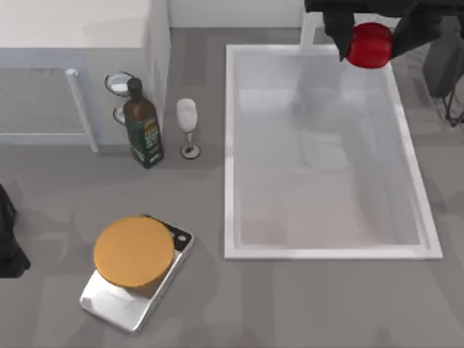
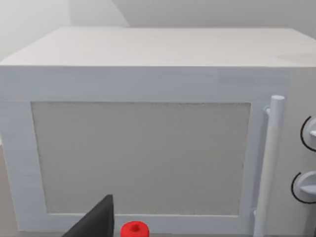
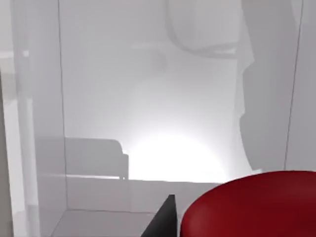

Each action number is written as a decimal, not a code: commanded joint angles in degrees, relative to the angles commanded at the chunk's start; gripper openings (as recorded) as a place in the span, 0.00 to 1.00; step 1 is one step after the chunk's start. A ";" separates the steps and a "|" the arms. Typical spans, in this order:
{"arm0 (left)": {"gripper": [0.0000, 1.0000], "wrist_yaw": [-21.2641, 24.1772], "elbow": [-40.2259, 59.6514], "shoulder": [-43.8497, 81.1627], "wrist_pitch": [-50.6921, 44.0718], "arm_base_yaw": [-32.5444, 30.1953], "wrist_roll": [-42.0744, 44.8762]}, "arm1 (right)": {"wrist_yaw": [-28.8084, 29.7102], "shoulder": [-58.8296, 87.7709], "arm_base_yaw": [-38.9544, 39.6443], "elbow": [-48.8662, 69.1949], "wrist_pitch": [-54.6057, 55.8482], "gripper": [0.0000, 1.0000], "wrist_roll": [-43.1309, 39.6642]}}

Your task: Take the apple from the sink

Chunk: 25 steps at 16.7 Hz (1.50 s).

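The red apple (image 1: 370, 46) hangs above the far right corner of the white sink (image 1: 229, 152), clear of the basin floor. My right gripper (image 1: 368, 36) comes in from the top edge of the top view and is shut on the apple, a dark finger on either side. In the right wrist view the apple (image 3: 252, 205) bulges large beside one dark finger (image 3: 164, 219), with the sink's pale floor (image 3: 163, 148) far below. My left gripper (image 1: 10, 243) is parked at the table's left edge, open; one of its fingers (image 2: 94, 223) shows in the left wrist view.
A white microwave (image 1: 72, 65) stands at the back left, its door and handle (image 2: 269, 163) facing the left wrist camera. An oil bottle (image 1: 142, 127) and a wine glass (image 1: 188, 125) stand left of the sink. A scale with an orange disc (image 1: 134, 251) sits near the front.
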 joint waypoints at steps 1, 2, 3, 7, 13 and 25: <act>1.00 0.00 0.00 0.00 0.00 0.00 0.00 | -0.05 -2.49 -1.11 -4.21 1.16 0.00 -1.11; 1.00 0.00 0.00 0.00 0.00 0.00 0.00 | -0.11 -5.21 -2.32 -8.89 2.44 0.00 -2.32; 1.00 0.00 0.00 0.00 0.00 0.00 0.00 | -0.17 -8.13 -3.62 -13.97 3.80 0.00 -3.61; 1.00 0.00 0.00 0.00 0.00 0.00 0.00 | -0.43 -21.03 -9.40 -36.70 9.83 0.00 -9.39; 1.00 0.00 0.00 0.00 0.00 0.00 0.00 | -0.82 -39.61 -17.82 -68.70 18.41 0.00 -17.80; 1.00 0.00 0.00 0.00 0.00 0.00 0.00 | -1.03 -49.82 -22.26 -83.60 23.30 0.00 -22.35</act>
